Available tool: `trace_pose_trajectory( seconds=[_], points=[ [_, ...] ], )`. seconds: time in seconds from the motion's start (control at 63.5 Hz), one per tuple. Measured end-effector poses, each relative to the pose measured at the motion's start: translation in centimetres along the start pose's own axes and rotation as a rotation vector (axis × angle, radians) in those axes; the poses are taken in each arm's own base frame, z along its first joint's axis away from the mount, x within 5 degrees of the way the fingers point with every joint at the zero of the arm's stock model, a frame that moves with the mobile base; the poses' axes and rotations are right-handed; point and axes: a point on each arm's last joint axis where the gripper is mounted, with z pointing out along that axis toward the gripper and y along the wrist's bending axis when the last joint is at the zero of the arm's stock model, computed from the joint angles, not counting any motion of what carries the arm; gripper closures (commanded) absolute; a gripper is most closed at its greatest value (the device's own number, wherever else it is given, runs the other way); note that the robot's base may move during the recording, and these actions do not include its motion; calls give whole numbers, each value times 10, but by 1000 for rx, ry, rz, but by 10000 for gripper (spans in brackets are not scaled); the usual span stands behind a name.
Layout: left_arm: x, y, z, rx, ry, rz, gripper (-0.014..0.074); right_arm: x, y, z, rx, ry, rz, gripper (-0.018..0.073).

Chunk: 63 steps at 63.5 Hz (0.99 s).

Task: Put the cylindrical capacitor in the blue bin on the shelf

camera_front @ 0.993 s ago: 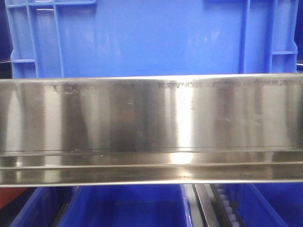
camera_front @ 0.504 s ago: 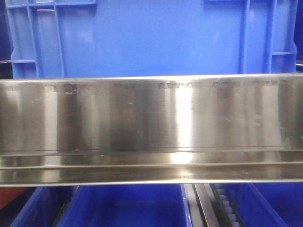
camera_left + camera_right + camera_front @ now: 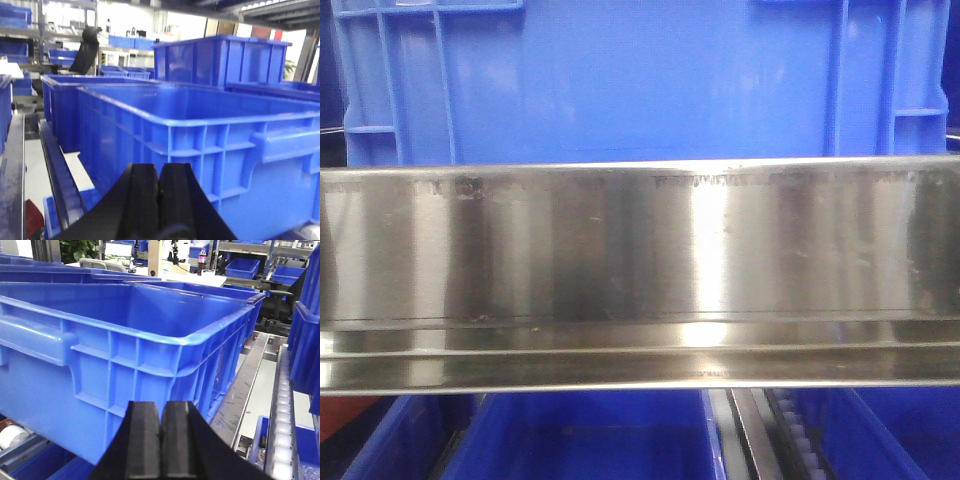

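The blue bin (image 3: 640,80) fills the top of the front view, standing behind the tall shiny lip of the steel shelf (image 3: 640,250). My left gripper (image 3: 159,172) is shut, its black pads pressed together with nothing between them, just short of the ribbed corner of the blue bin (image 3: 210,135). My right gripper (image 3: 160,410) is shut too and empty, close to the ribbed corner of the blue bin (image 3: 125,355). The cylindrical capacitor is out of view in every frame.
More blue crates (image 3: 585,435) sit below the shelf lip. Other blue crates (image 3: 220,60) stand behind the bin in the left wrist view. A roller track (image 3: 285,405) and steel rail (image 3: 245,385) run at the right wrist view's right side. Shelving and an office chair (image 3: 85,50) lie beyond.
Nothing has moved; only the reflections on the shelf lip shift slightly.
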Motion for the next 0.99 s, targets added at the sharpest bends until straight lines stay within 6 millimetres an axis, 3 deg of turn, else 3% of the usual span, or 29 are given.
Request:
trace_pose_trajectory(
  seconds=[0.457, 0.756, 0.993],
  points=[
    [-1, 0, 0, 0, -13, 0, 708, 4, -1, 1, 15, -14, -3, 722],
    [-1, 0, 0, 0, -14, 0, 708, 61, -23, -2, 279, -41, 11, 722],
    [-1, 0, 0, 0, -14, 0, 708, 94, -30, -11, 414, -41, 19, 722]
  ],
)
